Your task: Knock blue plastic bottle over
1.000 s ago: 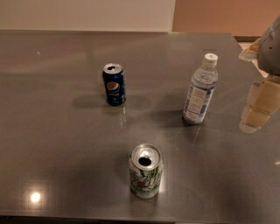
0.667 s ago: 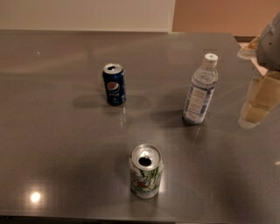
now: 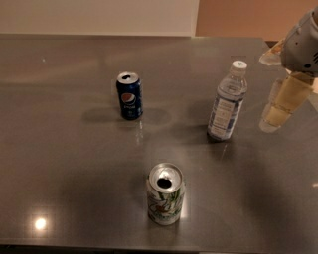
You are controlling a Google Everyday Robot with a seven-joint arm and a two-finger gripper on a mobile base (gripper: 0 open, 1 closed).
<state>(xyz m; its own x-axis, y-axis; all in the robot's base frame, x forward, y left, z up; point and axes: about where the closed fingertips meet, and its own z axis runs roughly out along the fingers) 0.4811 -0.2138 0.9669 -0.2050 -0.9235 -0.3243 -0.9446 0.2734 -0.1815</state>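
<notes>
A: What sits nearest on the table [image 3: 64, 168]?

B: A white-and-green soda can [image 3: 165, 194], upright, at about 6 o'clock from the middle of the grey top. Its lid is open, with the dark mouth showing. A small bright glare spot [image 3: 39, 223] lies on the surface off at its 9 o'clock, near the front edge.

A: And the blue plastic bottle?

B: The blue plastic bottle [image 3: 227, 101] is farther back, at roughly 2 o'clock from the soda can. It stands upright on the table with its white cap on and the blue-and-white label wrapped around its lower body. Nothing touches it.

A: Where is the gripper?

B: The gripper [image 3: 279, 110] hangs at the bottle's 3 o'clock, close to the right edge of the view. A pale, yellowish translucent part points down toward the table, and the grey-white arm housing [image 3: 303, 42] sits above it at about 1 o'clock. There is a clear gap of bare table between gripper and bottle. I cannot tell whether the gripper is open or closed, and it holds nothing that I can see.

A: Anything else at that depth?

B: A dark blue Pepsi can [image 3: 129, 95], upright and opened, at the bottle's 9 o'clock and well apart from it. From the soda can it lies at about 11 o'clock.

A: And beyond?

B: The table runs on to its far edge at 12 o'clock. Behind it is a pale wall [image 3: 99, 15], with an orange-brown section [image 3: 248, 17] toward 1 o'clock.
</notes>
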